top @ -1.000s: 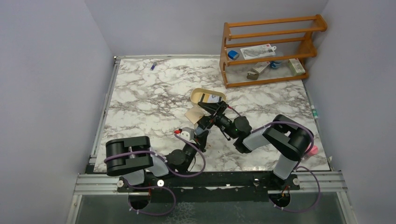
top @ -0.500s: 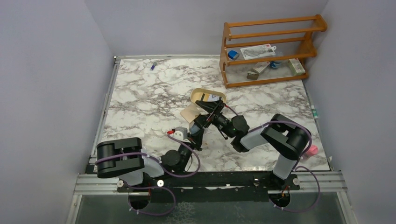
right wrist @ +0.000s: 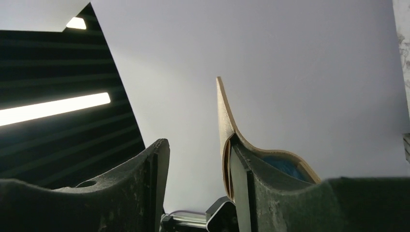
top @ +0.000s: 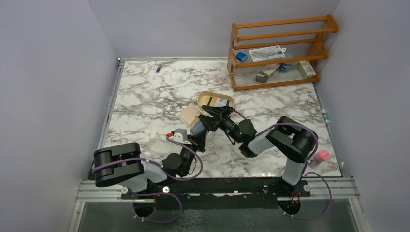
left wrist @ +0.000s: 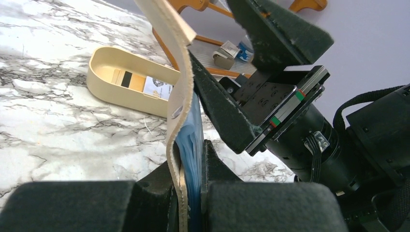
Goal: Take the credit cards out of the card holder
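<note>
The marble tabletop [top: 145, 96] carries a wooden rack [top: 283, 22] in its far right corner. An oval tan tray [top: 202, 99] sits about its middle, with a whitish card [top: 221, 102] lying inside. Both arms meet just on the near side of that tray, above the surface.

My left gripper [left wrist: 190, 159] is clenched on the lower edge of the card holder [left wrist: 171, 38]. It holds the holder upright off the tabletop, the flap curling away. My right gripper [right wrist: 199, 145] has its jaws parted. One finger is pushed in against the holder's inner face, and the other stands free with a clear gap to the flap. Soft blue plastic sleeves sit in the holder, their lower part seemingly inside the left clamp. Beside them on the flap is a small snap [left wrist: 176, 112].

I judge the holder light and soft. It bends rather than resists, so it will not brace a pull. The card should be stiff, thin and slick. I would pinch it on its flat faces near the top edge, though the left clamp may pin it.
</note>
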Robot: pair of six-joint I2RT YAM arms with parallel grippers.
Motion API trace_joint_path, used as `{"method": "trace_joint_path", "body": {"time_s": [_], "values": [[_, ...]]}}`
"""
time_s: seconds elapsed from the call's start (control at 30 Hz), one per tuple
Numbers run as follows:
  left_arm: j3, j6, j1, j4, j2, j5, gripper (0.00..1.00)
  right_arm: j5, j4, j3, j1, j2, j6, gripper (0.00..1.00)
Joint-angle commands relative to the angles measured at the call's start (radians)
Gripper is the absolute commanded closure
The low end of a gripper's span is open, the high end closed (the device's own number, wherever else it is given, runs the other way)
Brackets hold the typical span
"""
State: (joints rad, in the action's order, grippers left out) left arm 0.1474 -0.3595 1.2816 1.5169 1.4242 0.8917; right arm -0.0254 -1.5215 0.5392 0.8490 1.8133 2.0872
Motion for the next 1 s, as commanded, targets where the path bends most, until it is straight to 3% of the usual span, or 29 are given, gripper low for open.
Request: {"method": "trace_joint_path", "body": {"time_s": [0.0, 0.13, 0.33, 0.97], "values": [[0.007, -0.034, -0.002, 0.272, 0.018, -0.004, 1.00, -0.001, -0.174, 0.029, -0.001, 0.033, 0.033, 0.56], [0.014, -0.035, -0.004, 0.272, 0.036, 0.015, 1.00, -0.016, -0.149, 0.041, 0.006, 0.024, 0.018, 0.63], [0.024, -0.037, -0.006, 0.272, 0.065, 0.040, 1.00, -0.034, -0.124, 0.064, 0.030, 0.014, -0.011, 0.55], [-0.003, -0.138, -0.054, 0.272, 0.060, 0.164, 1.00, -0.029, -0.132, 0.058, 0.092, 0.026, -0.030, 0.54]]}}
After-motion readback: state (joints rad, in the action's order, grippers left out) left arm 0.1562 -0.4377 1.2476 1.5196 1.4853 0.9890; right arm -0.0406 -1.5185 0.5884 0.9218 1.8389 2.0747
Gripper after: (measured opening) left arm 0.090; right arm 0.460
